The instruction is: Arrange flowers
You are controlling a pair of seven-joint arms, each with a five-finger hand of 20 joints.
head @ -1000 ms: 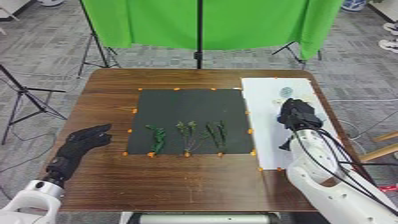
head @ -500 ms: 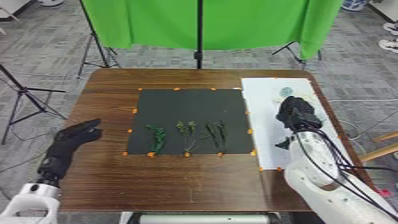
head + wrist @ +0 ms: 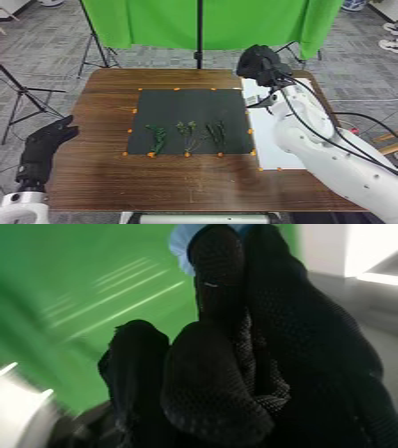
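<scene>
The brown tabletop (image 3: 133, 185) is seen from above, with a green cloth (image 3: 147, 30) hung beyond its far edge. In the middle of the tabletop a black mat (image 3: 182, 107) is laid, and beside its right edge a white sheet (image 3: 275, 155) is set lengthwise towards the tabletop's right edge. The sheet is partly hidden by the right arm (image 3: 306, 127), which is stretched across it. The right hand (image 3: 258, 64) is held raised at the far right corner of the tabletop, in front of the cloth. Its fingers are pressed close together, and a pale blue thing (image 3: 182, 246) is pinched at the tips; what it is cannot be told. The left hand (image 3: 43, 142) is held over the tabletop's left edge, well apart from the mat, with its fingers relaxed and slightly spread.

Near the mat's near edge, three lots of greenery are laid side by side, apart from one another: a leafy sprig (image 3: 157, 139) at the left, a thin-stemmed sprig (image 3: 188, 135) in the middle and slender green stems (image 3: 217, 134) at the right. Small bits of orange tape (image 3: 152, 154) are stuck along the mat's edges.
</scene>
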